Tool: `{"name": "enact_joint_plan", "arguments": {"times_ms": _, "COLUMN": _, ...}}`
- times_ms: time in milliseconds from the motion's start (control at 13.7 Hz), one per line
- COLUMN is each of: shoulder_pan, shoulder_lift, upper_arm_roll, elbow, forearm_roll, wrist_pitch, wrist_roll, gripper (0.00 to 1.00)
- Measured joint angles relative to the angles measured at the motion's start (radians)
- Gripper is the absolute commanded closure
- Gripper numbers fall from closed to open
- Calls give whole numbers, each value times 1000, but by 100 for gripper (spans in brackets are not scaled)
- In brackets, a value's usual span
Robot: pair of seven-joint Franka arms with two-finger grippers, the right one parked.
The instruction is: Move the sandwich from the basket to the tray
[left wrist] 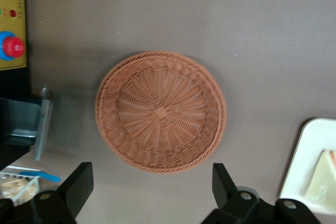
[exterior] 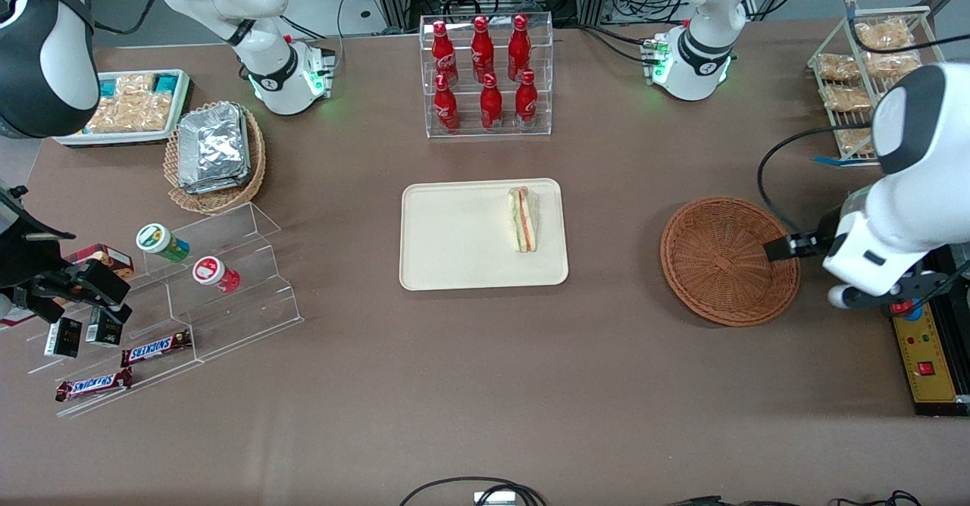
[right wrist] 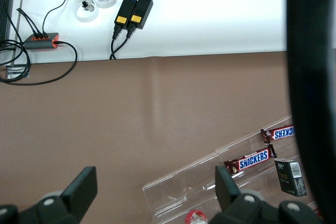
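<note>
Above the basket (left wrist: 160, 112), gripper (left wrist: 152, 184) hovers with jaws spread wide, holding nothing. Sandwich (exterior: 523, 219) lies on tray (exterior: 455, 241); basket holds nothing.

The gripper (left wrist: 149, 192), above the table with its fingers spread wide, shows only two dark fingertips (left wrist: 79, 184) in the wrist view; the rest is cut by the frame edge. There the tray (left wrist: 310, 161) and sandwich (left wrist: 323, 179) are likewise cropped. In the front view, the working arm overlaps the basket (exterior: 727, 260) rim at the working arm's end.
</note>
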Motion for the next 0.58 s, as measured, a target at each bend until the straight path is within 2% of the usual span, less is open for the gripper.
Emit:
{"name": "enact_joint_plan", "arguments": {"times_ms": 146, "shoulder_pan": -70, "shoulder_lift": -70, "upper_arm_roll": 116, "elbow": -33, "forearm_roll": -50, "wrist_pitch": -14, "wrist_roll": 101, "gripper": 0}}
{"name": "enact_joint_plan", "arguments": {"times_ms": 292, "shoulder_pan": -123, "shoulder_lift": -136, "upper_arm_roll": 193, "elbow": -62, "forearm_roll": -77, "wrist_pitch": -36, "wrist_roll": 172, "gripper": 0}}
{"name": "enact_joint_plan", "arguments": {"times_ms": 584, "shoulder_pan": -164, "shoulder_lift": -213, "upper_arm_roll": 230, "elbow": -83, "forearm_roll": -98, "wrist_pitch": -53, "wrist_roll": 211, "gripper": 0}}
